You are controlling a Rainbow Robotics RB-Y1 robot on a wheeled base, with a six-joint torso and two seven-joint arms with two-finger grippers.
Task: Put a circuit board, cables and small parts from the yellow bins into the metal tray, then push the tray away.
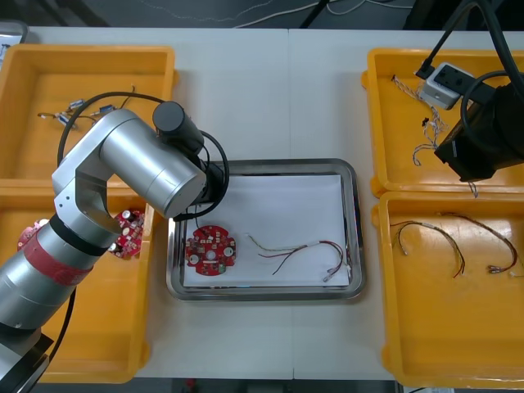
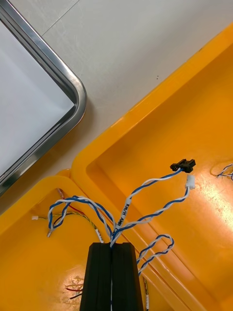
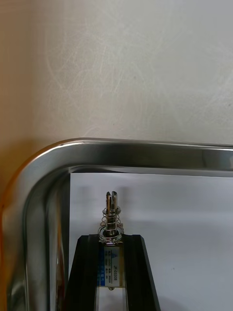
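Tray (image 1: 357,229): circuit board (image 1: 210,250), red-yellow cable (image 1: 295,250) | left gripper (image 3: 110,238) pinching small metal part (image 3: 111,214) | right gripper (image 2: 112,245) pinching blue-white cable (image 2: 155,213)

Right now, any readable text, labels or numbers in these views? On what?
Some text is legible.
Dark print on the white sleeve of the blue and white cable, held by the right gripper: partly readable, roughly "KM/H AM…".
Print on the label of the small metal part, held by the left gripper over the metal tray: "JF-0530B".
circuit board: no markings readable.
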